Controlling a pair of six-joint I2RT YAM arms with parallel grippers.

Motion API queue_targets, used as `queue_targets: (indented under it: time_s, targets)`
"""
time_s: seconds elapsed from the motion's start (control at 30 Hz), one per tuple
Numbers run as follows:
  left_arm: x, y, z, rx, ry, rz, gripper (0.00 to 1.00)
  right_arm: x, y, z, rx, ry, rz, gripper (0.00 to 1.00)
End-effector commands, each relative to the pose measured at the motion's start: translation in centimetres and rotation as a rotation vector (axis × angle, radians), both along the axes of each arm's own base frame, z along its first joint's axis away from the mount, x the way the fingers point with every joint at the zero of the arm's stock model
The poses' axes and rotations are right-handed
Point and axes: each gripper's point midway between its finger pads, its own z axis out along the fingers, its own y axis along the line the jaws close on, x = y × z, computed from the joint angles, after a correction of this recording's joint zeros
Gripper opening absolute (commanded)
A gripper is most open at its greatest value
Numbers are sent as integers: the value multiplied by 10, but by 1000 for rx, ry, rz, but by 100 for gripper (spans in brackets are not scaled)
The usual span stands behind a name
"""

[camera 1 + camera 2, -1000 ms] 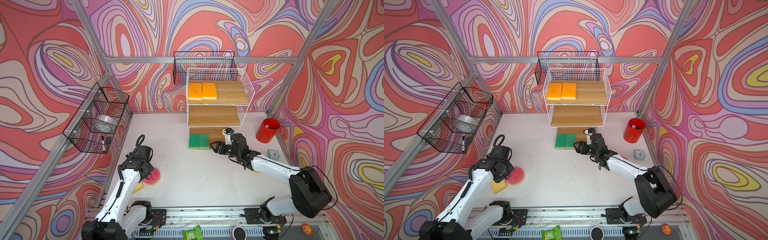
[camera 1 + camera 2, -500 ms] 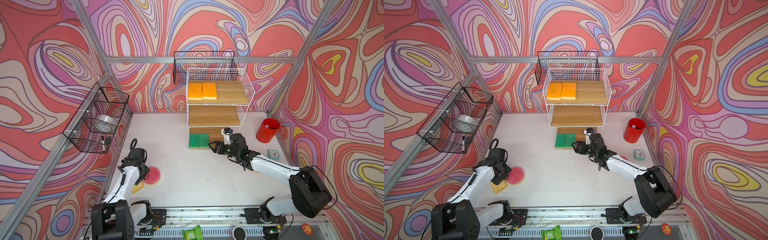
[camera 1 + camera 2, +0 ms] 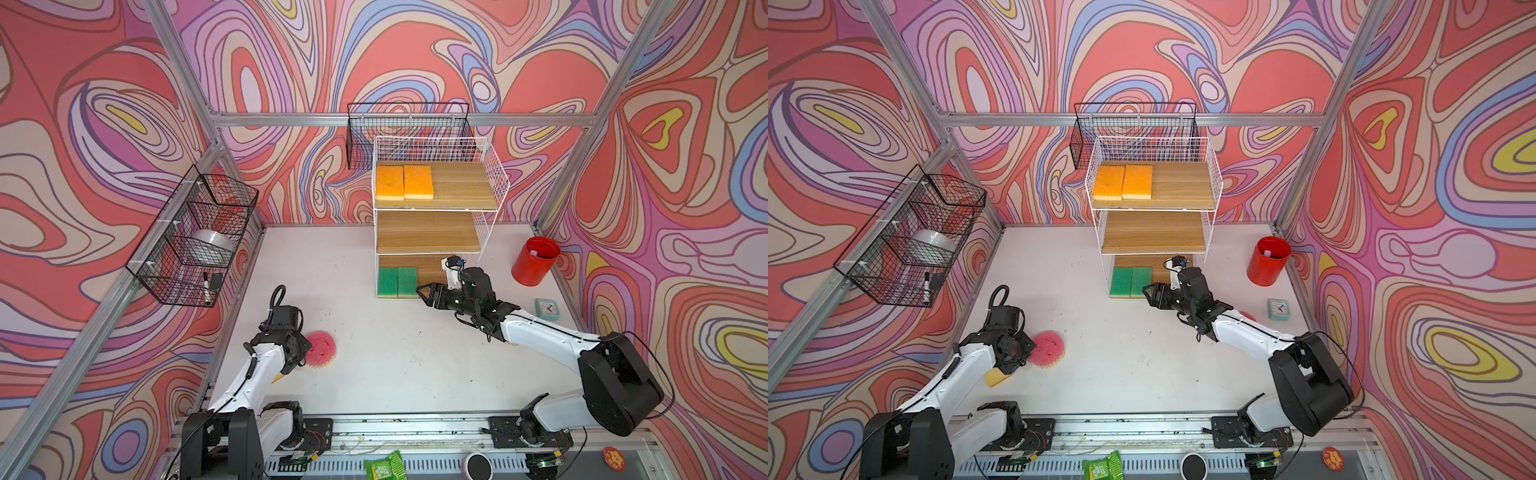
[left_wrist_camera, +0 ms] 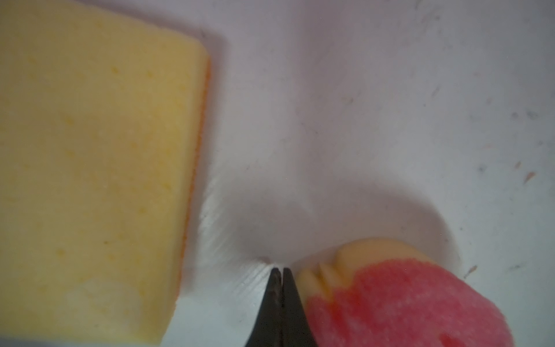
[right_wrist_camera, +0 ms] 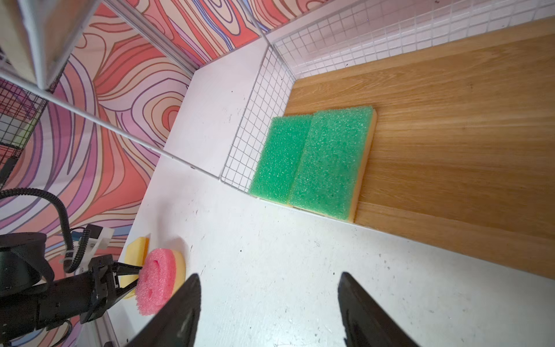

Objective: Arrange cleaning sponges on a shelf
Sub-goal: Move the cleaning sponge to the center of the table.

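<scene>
The left gripper has its two black fingers pressed together with nothing between them. Its tip is low over the white tabletop, right at the scalloped rim of a round pink-topped foam sponge with a yellow base; whether it actually touches the rim cannot be told. On the tip's other side, close by, lies a rectangular foam sponge with its yellow base up and a thin orange edge showing; in a top view its corner peeks out from under the left arm. The right gripper stands wide open and holds nothing. It hangs over the bare table just in front of the lowest board of the white wire-frame shelf with light-wood boards. On that lowest board, at the front corner toward the left arm's side, two green-topped rectangular sponges lie flat, touching side by side. Two orange-topped rectangular sponges lie side by side at the same end of the top board, and the middle board is bare. Beyond the right arm, a red cylindrical cup and a small mint-green square clock stand on the table.
</scene>
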Motion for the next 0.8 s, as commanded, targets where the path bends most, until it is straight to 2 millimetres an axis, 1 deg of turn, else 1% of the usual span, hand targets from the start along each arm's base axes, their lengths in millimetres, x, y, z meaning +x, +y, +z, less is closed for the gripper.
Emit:
queue_targets:
  time_s: [0.0, 0.13, 0.3, 0.33, 0.37, 0.5, 0.57, 0.63, 0.77]
  targets:
    - [6, -20, -1, -44, -35, -20, 0, -3, 8, 10, -32, -24, 35, 74]
    - [15, -42, 3, -29, -69, -98, 0, -13, 19, 7, -72, -9, 69, 74]
    - [28, -81, 0, -24, -89, -220, 0, -33, 29, 1, -137, 31, 129, 74]
    - [28, -86, -4, -16, -82, -242, 0, -37, 31, -1, -151, 39, 140, 73]
    - [41, -99, 4, -21, -112, -268, 0, -42, 35, -2, -165, 50, 154, 73]
    - [52, -122, 1, -28, -121, -323, 0, -57, 49, -12, -210, 101, 203, 73]
    - [54, -126, 3, -36, -138, -332, 0, -61, 54, -16, -238, 117, 213, 74]
    - [54, -124, 10, -30, -160, -338, 0, -64, 60, -20, -263, 129, 221, 74]
    - [48, -115, 33, 2, -205, -368, 0, -67, 71, -32, -327, 157, 228, 73]
